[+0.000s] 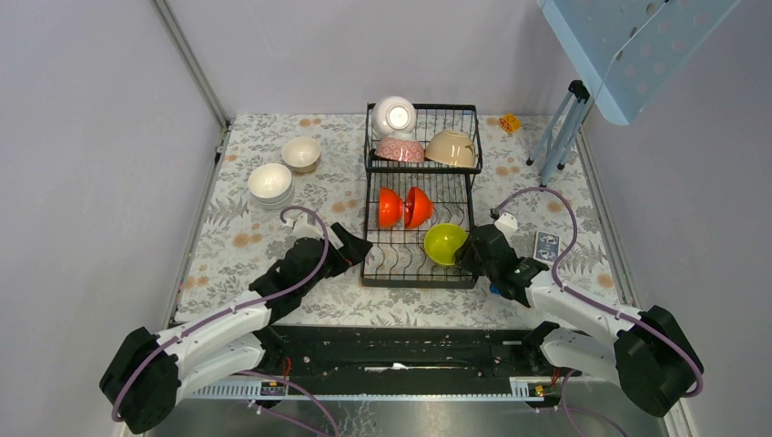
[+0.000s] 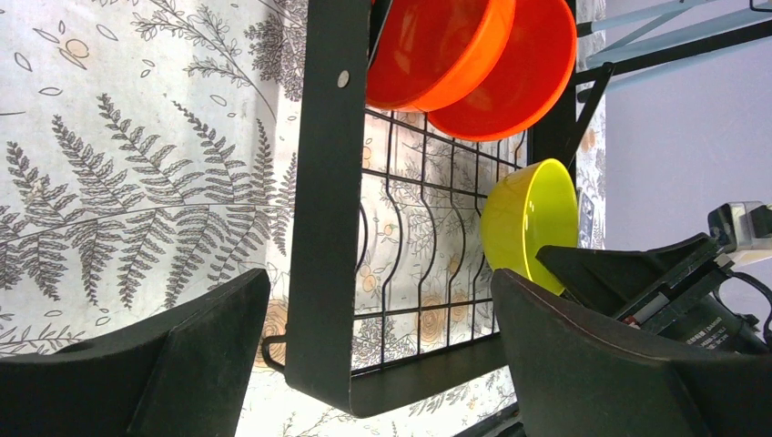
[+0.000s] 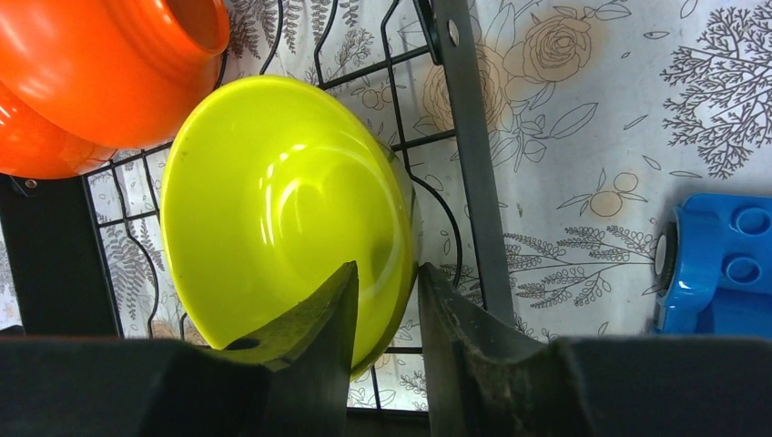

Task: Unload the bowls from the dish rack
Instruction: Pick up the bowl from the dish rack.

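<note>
Step in hand: grasp of the yellow-green bowl. It stands on edge at the near right corner of the lower tray of the dish rack.

My right hand straddles the bowl's rim, one finger inside and one outside, both close against the wall. I cannot tell whether they bear on it yet. My left hand hangs at the rack's near left corner, fingers wide apart, holding nothing.

Two orange-red bowls stand in the same tray, and three more sit in the upper basket. Pale bowls rest on the surface left of the rack.

Next move, in my judgement: confirm a firm pinch, lift the bowl straight up clear of the wires, then carry it out to the surface. A glazed rim may slip.
</note>
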Available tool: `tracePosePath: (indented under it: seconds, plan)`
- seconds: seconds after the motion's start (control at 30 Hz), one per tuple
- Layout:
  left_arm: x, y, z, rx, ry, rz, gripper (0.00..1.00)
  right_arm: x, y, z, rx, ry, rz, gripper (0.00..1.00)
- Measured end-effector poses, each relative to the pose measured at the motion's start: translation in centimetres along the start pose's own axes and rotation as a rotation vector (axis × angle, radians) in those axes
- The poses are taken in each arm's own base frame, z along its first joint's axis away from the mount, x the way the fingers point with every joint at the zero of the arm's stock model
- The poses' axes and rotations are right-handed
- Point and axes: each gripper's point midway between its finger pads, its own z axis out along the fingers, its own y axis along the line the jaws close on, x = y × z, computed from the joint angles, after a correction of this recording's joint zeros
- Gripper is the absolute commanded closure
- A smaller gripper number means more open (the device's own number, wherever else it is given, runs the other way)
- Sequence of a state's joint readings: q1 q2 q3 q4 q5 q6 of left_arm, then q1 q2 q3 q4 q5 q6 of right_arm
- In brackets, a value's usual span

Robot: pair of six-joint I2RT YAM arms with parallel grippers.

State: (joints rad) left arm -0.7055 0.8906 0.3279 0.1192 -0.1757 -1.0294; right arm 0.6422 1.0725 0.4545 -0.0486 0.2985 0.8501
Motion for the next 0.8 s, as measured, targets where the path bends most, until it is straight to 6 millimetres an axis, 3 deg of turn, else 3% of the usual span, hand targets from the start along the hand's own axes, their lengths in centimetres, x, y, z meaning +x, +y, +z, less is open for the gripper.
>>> tracePosePath:
  seconds: [0.23, 0.4, 0.5, 0.63, 0.8]
  plan:
    - [0.0, 0.2, -0.3, -0.007, -0.001, 0.002, 0.04, 0.0, 0.3, 0.0, -0.017, 0.007, 0.016, 0.77]
    - [-0.2, 0.9, -0.6, -0.038, -0.011, 0.018, 0.04, -0.2, 0.4, -0.6, -0.029, 0.006, 0.008, 0.98]
    - [-0.7, 1.2, -0.9, -0.059, -0.030, 0.037, 0.02, -0.6, 0.5, -1.2, -0.042, -0.004, 0.000, 1.00]
    - [-2.7, 1.1, -1.6, -0.109, -0.093, 0.074, 0.01, -1.7, 1.1, -2.8, -0.078, -0.028, -0.026, 1.00]
    - [-6.4, -0.1, -3.4, -0.141, -0.223, 0.044, 0.01, -3.6, 3.9, -6.1, -0.217, -0.050, -0.096, 1.00]
